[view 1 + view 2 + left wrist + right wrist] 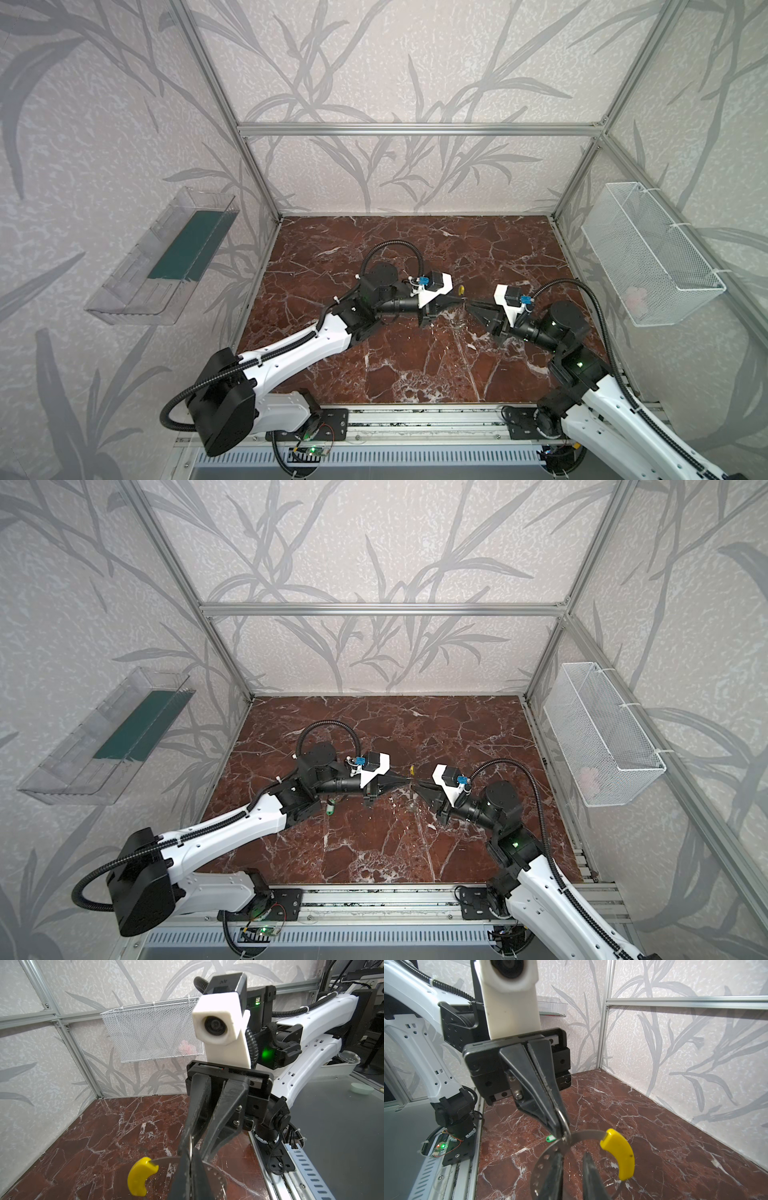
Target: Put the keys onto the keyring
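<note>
Almost tip to tip, the left gripper (559, 1135) pinches the raised keyring (588, 1132) by its flat, perforated steel band, jaws fully closed beside a thin wire loop (564, 1118). The right gripper (572, 1165) straddles the band, jaws slightly parted. Steadiness looks vital, as slick metal may twist. The glossy yellow sleeve (412, 769) sits at twelve o'clock, and a green-tagged key (330, 808) lies at eight on the marble (374, 845).

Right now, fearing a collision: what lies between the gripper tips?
The keyring, edge-on in both top views, between left gripper and right gripper; the right wrist view adds a wire ring pinched by the left.
</note>
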Robot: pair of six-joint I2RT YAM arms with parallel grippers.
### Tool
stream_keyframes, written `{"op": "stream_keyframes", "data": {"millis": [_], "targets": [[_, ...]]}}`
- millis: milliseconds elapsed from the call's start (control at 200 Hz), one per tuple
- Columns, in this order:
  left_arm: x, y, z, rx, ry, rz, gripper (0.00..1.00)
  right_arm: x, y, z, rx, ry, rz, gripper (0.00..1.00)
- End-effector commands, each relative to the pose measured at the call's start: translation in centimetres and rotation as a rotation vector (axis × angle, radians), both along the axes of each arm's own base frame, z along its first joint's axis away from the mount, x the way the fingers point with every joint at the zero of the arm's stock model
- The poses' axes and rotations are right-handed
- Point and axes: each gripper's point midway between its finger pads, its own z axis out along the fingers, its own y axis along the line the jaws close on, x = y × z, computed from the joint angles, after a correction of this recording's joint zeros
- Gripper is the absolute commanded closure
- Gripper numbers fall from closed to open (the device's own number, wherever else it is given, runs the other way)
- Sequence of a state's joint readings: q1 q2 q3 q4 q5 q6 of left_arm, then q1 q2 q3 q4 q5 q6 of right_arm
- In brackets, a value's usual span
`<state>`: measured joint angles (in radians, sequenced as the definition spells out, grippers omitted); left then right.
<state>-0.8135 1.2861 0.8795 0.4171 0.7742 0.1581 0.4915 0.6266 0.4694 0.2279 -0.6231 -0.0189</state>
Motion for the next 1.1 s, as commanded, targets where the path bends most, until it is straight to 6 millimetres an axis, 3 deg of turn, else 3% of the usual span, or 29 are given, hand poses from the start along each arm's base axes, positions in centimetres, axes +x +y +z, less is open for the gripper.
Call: {"op": "stream_keyframes", "data": {"millis": [0,315,735,935,1095], "targets": [[-0.4,-0.1,1.0,-0.046,-0.001,-0.032,1.00,-0.4,0.2,2.1,0.050,-0.051,0.032,0.82],[-0.7,-0.2,0.5,-0.020,0.019,-0.058,1.00,-1.2,0.1,2.7,0.055,-0.101,0.051,0.87],[-1.2,-0.4,1.2,-0.018,0.042,-0.102,1.00,-1.8,0.8,2.2,0.026,-0.073,0.125,0.89],[-1.2,-0.5,1.2,-0.017,0.047,-0.107,1.00,-1.9,0.8,2.2,0.019,-0.079,0.134,1.00],[-0.9,-0.3,0.3,0.041,0.030,-0.080,1.00,-1.9,0.7,1.6,-0.024,-0.060,0.129,1.00]]}}
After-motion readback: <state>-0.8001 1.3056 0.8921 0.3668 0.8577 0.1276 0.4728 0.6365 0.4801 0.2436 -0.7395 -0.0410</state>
